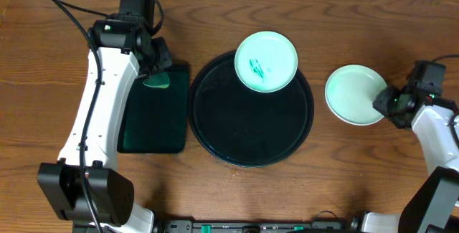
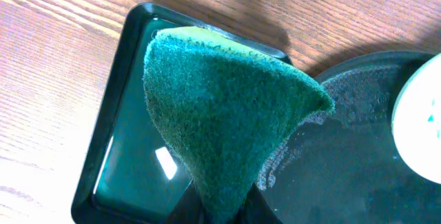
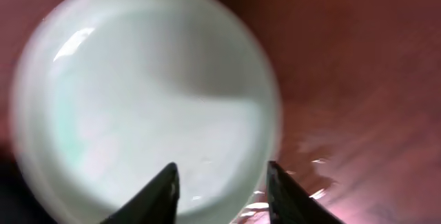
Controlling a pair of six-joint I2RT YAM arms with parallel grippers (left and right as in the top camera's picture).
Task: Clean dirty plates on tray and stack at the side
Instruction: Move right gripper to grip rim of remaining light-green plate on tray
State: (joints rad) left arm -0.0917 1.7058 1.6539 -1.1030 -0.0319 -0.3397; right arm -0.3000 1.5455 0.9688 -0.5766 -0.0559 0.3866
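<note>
Your left pincer [image 1: 156, 72]: grasping sponge [image 2: 220, 114]; press it flat on 1 smeared plate [image 1: 265, 61] on tray [image 1: 251, 147]; right pincer [image 3: 220, 172]: released, steady the rim.

Pale mint plate [image 1: 265, 61], teal smear at centre, lies at far edge of round black tray [image 1: 244, 129]. Clean pale plate [image 1: 351, 93] lies off it, to the right.

Overhead straight down; wrist views close.
</note>
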